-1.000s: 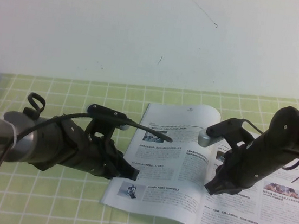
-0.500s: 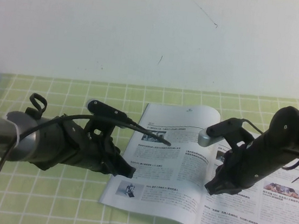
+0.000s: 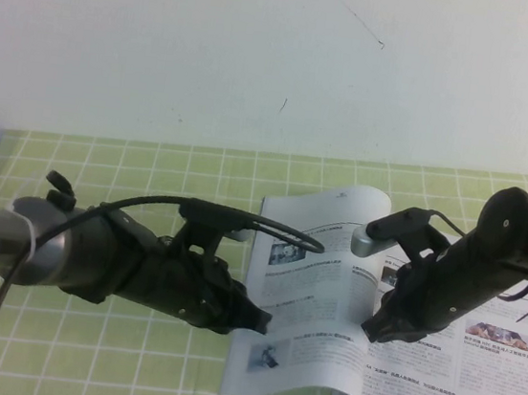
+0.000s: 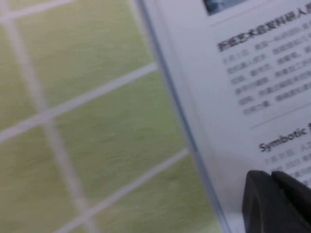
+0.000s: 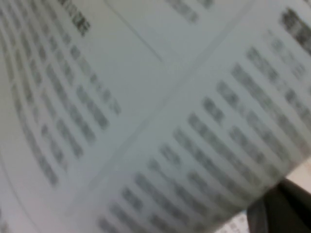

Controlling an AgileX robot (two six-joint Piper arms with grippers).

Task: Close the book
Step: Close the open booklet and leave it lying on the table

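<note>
Book (image 3: pixel 434 382) is only partly closed. Left hand (image 3: pixel 258 320), pinched together, props the left page (image 3: pixel 306 289) off the tabletop (image 3: pixel 82 349). Right hand (image 3: pixel 373 332) rests mid-book, grip hidden. Folding over remains.

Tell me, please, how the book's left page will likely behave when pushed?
Probably floppy: the left page bows upward where the left claw pushes its edge. Likely thin and light, so it may buckle. The right claw, down on the book near its fold, should limit sliding.
</note>
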